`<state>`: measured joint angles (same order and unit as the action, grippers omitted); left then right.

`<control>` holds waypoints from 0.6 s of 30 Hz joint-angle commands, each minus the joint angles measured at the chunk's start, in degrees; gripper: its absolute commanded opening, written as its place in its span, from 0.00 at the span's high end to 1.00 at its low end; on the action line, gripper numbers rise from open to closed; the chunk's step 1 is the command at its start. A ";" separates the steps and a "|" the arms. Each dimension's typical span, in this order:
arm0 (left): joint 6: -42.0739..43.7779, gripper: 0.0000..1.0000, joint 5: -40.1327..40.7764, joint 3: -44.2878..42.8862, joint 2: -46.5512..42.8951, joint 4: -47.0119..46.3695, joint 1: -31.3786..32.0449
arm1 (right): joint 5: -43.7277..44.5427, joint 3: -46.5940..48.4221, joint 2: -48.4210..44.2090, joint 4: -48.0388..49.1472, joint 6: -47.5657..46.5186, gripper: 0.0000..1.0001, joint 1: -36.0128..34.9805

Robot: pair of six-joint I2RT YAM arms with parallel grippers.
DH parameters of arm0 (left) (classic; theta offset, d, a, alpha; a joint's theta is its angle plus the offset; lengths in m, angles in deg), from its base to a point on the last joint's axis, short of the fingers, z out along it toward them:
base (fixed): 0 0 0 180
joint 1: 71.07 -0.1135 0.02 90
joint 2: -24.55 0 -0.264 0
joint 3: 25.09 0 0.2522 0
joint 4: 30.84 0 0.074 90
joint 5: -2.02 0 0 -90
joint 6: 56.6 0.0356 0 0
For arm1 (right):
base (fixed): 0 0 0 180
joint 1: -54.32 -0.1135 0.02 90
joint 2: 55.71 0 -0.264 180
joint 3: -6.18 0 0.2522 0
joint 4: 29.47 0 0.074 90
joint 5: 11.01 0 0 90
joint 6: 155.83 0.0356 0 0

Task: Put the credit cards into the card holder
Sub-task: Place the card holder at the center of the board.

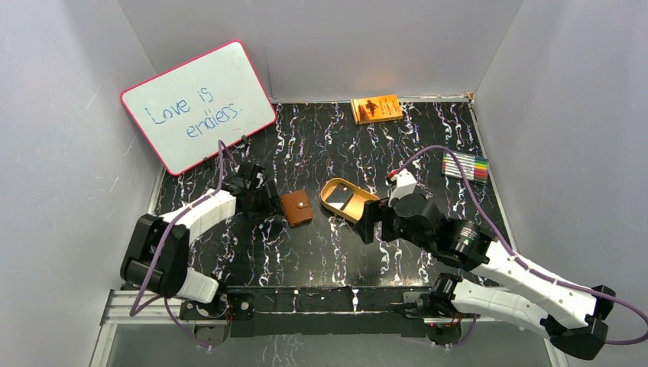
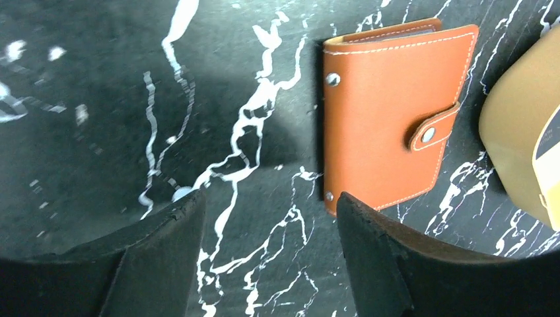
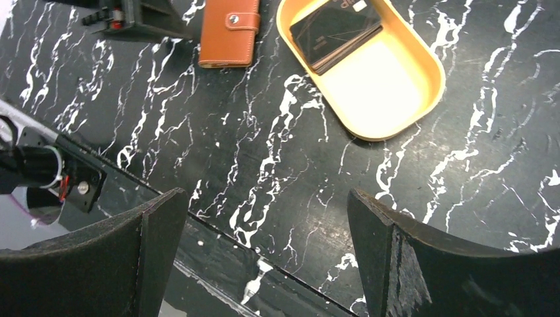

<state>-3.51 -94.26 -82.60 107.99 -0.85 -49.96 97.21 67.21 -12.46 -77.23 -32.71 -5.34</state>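
Note:
The card holder (image 1: 296, 208) is a brown leather wallet lying flat and snapped shut on the black marbled table. It also shows in the left wrist view (image 2: 389, 112) and the right wrist view (image 3: 230, 32). Dark credit cards (image 3: 335, 30) lie stacked in one end of a tan oval tray (image 3: 432, 66), just right of the wallet; in the top view the cards (image 1: 337, 197) show dark inside the tray (image 1: 359, 210). My left gripper (image 1: 267, 202) is open and empty just left of the wallet (image 2: 269, 201). My right gripper (image 1: 370, 222) is open and empty, above the table near the tray (image 3: 265, 198).
A pink-edged whiteboard (image 1: 199, 107) leans at the back left. An orange book (image 1: 376, 108) lies at the back wall. A pack of coloured markers (image 1: 464, 166) lies at the right. The table's front edge (image 3: 198, 224) runs under my right gripper. Grey walls enclose the table.

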 commanded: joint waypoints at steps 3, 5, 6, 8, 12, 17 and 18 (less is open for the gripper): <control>-3.24 0.25 7.17 -1.34 -12.52 9.41 -0.62 | 11.19 4.31 0.47 -3.71 5.99 0.01 -0.09; -4.06 0.24 7.37 -2.03 -15.64 10.86 -0.59 | 14.93 5.07 1.60 -5.00 8.70 0.01 -0.06; -4.36 0.23 7.11 -2.31 -17.08 11.32 -0.62 | 17.24 5.55 2.34 -5.91 11.56 0.01 -0.10; -6.45 0.22 8.17 -2.69 -19.62 12.42 -0.62 | 21.52 6.73 4.34 -8.95 16.85 0.02 -0.10; -11.91 0.10 9.96 -2.71 -23.76 15.23 -0.50 | 26.49 10.55 9.90 -15.90 25.14 0.01 -0.02; -15.96 0.09 10.32 -0.48 -28.01 16.03 -0.49 | 28.53 16.79 17.95 -23.09 27.83 0.01 -0.01; -14.60 0.08 8.66 -0.65 -27.84 15.88 -0.53 | 28.30 17.44 19.03 -23.59 27.62 0.02 0.00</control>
<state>-16.55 -84.82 -83.56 82.13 12.59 -50.33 120.59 79.63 3.19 -94.54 -9.91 -5.34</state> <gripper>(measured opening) 0.911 0.984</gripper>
